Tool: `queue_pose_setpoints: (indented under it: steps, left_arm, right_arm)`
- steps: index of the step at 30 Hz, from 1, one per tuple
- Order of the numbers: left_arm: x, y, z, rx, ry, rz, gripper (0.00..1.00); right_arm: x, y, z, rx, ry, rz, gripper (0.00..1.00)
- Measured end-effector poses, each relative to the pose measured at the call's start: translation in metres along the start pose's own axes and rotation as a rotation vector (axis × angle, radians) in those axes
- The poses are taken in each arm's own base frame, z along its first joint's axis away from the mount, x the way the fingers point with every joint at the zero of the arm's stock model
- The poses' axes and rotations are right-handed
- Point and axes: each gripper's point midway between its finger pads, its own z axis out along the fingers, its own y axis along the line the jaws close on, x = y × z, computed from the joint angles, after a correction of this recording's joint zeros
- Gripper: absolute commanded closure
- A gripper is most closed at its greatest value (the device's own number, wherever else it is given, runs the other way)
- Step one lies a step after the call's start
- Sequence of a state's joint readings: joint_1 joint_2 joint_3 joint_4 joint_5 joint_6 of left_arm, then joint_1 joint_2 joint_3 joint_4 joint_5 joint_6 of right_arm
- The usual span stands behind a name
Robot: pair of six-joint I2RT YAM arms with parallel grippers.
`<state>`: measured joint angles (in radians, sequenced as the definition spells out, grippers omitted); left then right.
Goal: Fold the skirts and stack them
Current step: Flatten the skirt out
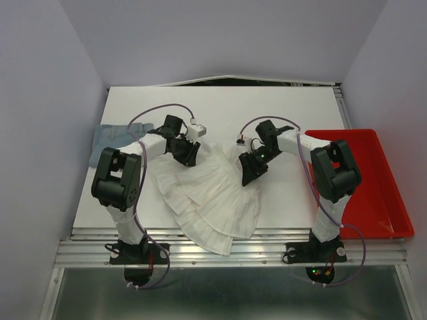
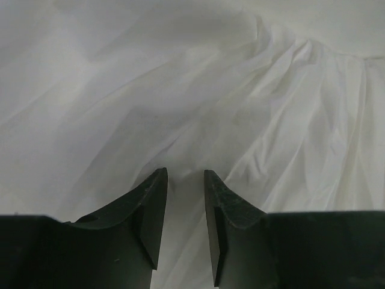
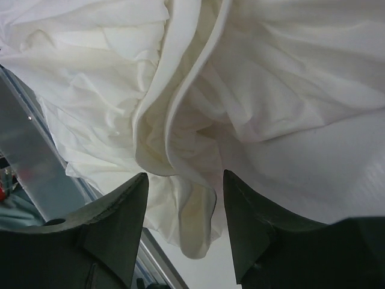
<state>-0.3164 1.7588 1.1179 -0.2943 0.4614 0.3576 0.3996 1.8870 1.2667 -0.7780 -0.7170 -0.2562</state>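
Observation:
The white pleated skirt [image 1: 210,200] lies spread in the middle of the table, its hem reaching the near edge. My left gripper [image 1: 188,157] is over its upper left part; in the left wrist view [image 2: 186,174] the jaws stand a narrow gap apart with white cloth [image 2: 198,108] beneath. My right gripper [image 1: 249,173] is at the skirt's upper right edge; in the right wrist view [image 3: 185,176] the jaws are wide open with a bunched fold of the skirt [image 3: 180,120] between them. The light blue denim skirt [image 1: 110,140] lies at the table's far left, partly hidden by the left arm.
A red plastic tray [image 1: 373,193] sits at the right side of the table beside the right arm. The metal rail of the table's near edge [image 1: 267,250] runs under the skirt's hem and shows in the right wrist view [image 3: 24,156].

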Motion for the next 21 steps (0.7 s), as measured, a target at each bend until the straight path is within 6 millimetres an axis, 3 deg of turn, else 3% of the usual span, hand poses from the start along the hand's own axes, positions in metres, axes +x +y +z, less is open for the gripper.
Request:
queue_pose_setpoints:
  steps: [3, 5, 6, 8, 9, 10, 16, 21]
  left_arm:
    - [0.008, 0.0, 0.016, 0.021, 0.034, -0.004, 0.56]
    - [0.006, -0.003, 0.016, 0.035, 0.024, 0.01, 0.56]
    - [0.001, -0.003, 0.015, 0.039, 0.004, 0.03, 0.55]
    - [-0.009, -0.005, 0.008, 0.041, -0.032, 0.061, 0.56]
    - [-0.014, -0.006, 0.005, 0.043, -0.05, 0.081, 0.55]
    - [-0.022, -0.008, -0.001, 0.042, -0.075, 0.103, 0.55]
    - [-0.054, -0.006, -0.022, 0.012, -0.157, 0.19, 0.5]
    - [-0.065, -0.01, -0.037, -0.029, -0.184, 0.25, 0.42]
  right_arm:
    - [0.012, 0.0, 0.006, -0.022, 0.033, 0.028, 0.42]
    - [0.013, 0.002, 0.006, -0.033, 0.032, 0.025, 0.5]
    - [0.013, 0.003, 0.005, -0.036, 0.03, 0.021, 0.63]
    - [0.014, 0.004, 0.005, -0.035, 0.022, 0.006, 0.78]
    - [0.015, 0.004, 0.005, -0.034, 0.021, 0.008, 0.93]
    - [0.018, 0.005, 0.004, -0.033, 0.022, 0.009, 0.98]
    - [0.017, 0.0, 0.005, -0.006, 0.014, 0.0, 0.99]
    - [0.017, 0.009, 0.0, -0.023, -0.009, 0.007, 0.99]
